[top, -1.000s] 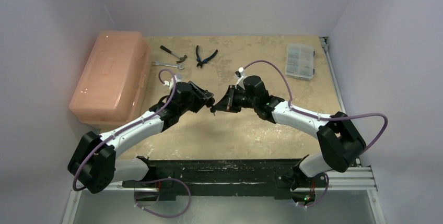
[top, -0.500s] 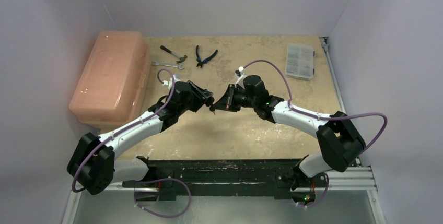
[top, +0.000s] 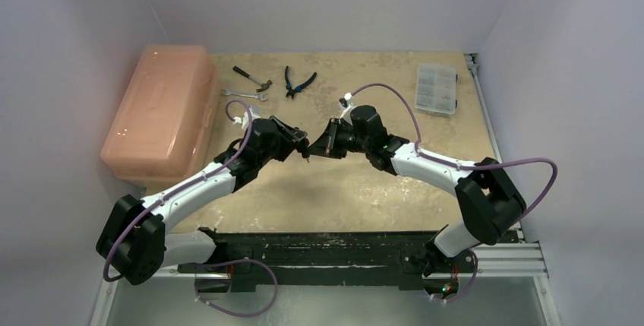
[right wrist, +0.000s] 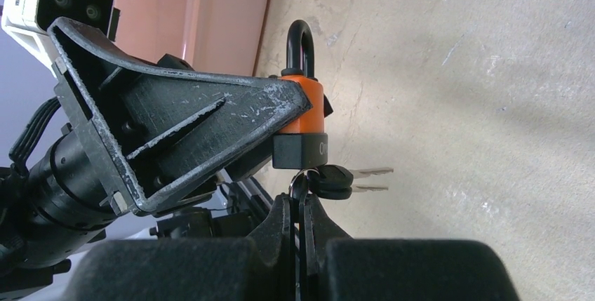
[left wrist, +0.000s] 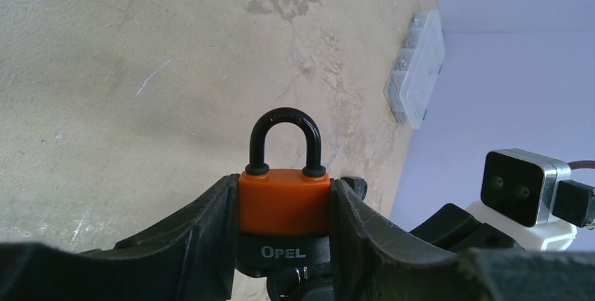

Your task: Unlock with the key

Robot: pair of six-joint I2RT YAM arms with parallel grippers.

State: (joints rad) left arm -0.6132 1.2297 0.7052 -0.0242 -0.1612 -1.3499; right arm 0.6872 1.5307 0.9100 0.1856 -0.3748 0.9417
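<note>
An orange padlock (left wrist: 284, 203) with a black base and a black shackle (left wrist: 285, 122) is clamped by its sides in my left gripper (left wrist: 284, 183). Both shackle legs sit in the body. The padlock (right wrist: 307, 108) is held above the table at mid-table, where the left gripper (top: 298, 144) and right gripper (top: 315, 150) meet tip to tip. My right gripper (right wrist: 300, 201) is shut on the black-headed key (right wrist: 300, 183), directly under the lock's base. Two spare keys (right wrist: 347, 179) on the same ring stick out sideways. The keyhole itself is hidden.
A salmon plastic box (top: 159, 109) stands at the left. A hammer (top: 251, 77), a wrench (top: 244, 94) and pliers (top: 299, 81) lie at the back. A clear parts organiser (top: 437, 88) sits at the back right.
Both grippers, still joined at the padlock, have drifted slightly left and away from the bases. Neither grip has changed.
</note>
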